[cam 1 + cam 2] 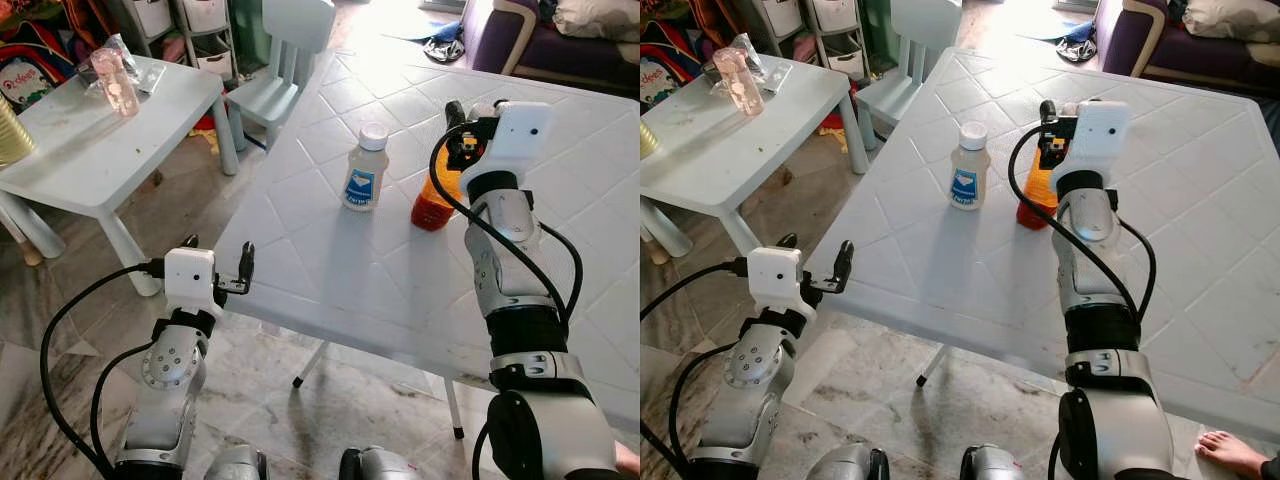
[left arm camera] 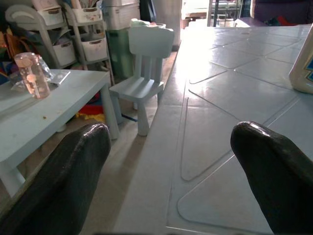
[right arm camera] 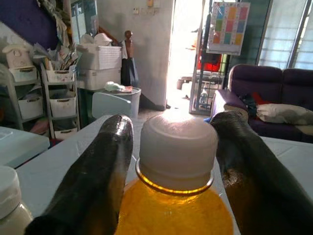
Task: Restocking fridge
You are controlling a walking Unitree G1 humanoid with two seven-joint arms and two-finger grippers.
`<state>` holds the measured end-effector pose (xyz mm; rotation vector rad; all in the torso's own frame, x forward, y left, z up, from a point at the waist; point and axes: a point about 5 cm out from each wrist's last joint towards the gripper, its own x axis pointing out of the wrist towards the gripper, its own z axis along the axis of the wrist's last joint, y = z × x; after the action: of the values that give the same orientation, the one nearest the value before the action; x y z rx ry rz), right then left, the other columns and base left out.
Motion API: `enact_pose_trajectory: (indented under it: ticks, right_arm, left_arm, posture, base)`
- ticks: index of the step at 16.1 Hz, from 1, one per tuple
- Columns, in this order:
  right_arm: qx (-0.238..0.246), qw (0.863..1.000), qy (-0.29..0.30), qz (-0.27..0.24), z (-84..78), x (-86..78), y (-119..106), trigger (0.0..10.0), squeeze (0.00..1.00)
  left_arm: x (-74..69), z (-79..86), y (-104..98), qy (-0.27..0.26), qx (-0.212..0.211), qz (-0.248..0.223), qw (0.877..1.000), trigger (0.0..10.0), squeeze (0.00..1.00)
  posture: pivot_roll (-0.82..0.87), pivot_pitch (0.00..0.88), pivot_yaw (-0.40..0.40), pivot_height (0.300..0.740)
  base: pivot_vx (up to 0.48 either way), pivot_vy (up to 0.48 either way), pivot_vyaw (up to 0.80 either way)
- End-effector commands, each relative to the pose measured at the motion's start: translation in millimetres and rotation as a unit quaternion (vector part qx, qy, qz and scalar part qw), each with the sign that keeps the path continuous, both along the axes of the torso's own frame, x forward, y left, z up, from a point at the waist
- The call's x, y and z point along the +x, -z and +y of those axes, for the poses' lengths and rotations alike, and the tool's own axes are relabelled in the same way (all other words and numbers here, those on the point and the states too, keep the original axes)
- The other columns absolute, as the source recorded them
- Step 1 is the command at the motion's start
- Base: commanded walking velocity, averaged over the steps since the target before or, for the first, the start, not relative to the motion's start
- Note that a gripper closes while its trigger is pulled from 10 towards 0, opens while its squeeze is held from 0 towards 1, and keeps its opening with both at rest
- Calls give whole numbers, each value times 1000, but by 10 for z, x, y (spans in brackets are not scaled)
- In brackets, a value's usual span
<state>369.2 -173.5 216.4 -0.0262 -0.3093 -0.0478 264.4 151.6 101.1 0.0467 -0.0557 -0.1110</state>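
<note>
An orange bottle (image 1: 432, 206) with a white cap (image 3: 177, 148) stands on the big white table (image 1: 330, 270). My right gripper (image 1: 459, 138) reaches level toward it, open, and its fingers (image 3: 105, 166) sit close on either side of the cap. A white bottle (image 1: 364, 168) with a blue label stands upright just left of the orange one. My left gripper (image 1: 218, 262) is open and holds nothing, level with the table's near left edge, its fingertips (image 2: 73, 171) pointing along the tabletop.
A low white children's table (image 1: 90, 150) at the left carries a pink bottle (image 1: 115, 80). A pale blue small chair (image 1: 290, 60) stands behind the big table's corner. Storage shelves (image 2: 88, 34) and a purple sofa (image 1: 560, 40) lie beyond. A person's bare foot (image 1: 1230, 452) rests on the floor at the right.
</note>
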Motion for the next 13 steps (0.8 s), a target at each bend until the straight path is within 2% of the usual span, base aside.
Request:
enact_pose_trajectory:
  ticks: [1, 5, 11, 12, 13]
  right_arm:
    - [8, 1000, -8, -4, 30, 26, -84, 275, 0]
    - [21, 1000, -11, 2, 50, 32, -142, 39, 0]
    - [53, 997, -14, 47, 65, 5, -111, 0, 0]
    - [44, 997, -3, 59, 68, -23, -107, 0, 0]
    - [58, 996, -6, 73, 104, -57, -55, 0, 0]
  left_arm:
    - [3, 12, 14, 1, 1, 7, 1000, 10000, 0]
    - [5, 14, 21, 1, 2, 9, 1000, 10000, 0]
    - [11, 10, 37, 3, 6, 14, 1000, 10000, 0]
    - [16, 17, 56, -2, 10, 19, 1000, 10000, 0]
    - [28, 64, 103, -34, 19, 33, 999, 10000, 0]
  posture:
    - [106, 103, -20, 740]
    - [110, 97, -18, 740]
    - [110, 93, -20, 740]
    - [110, 93, -20, 740]
    - [106, 89, -27, 740]
  base:
    - [0, 0, 0]
    - [0, 0, 0]
    - [0, 0, 0]
    - [0, 0, 0]
    - [0, 0, 0]
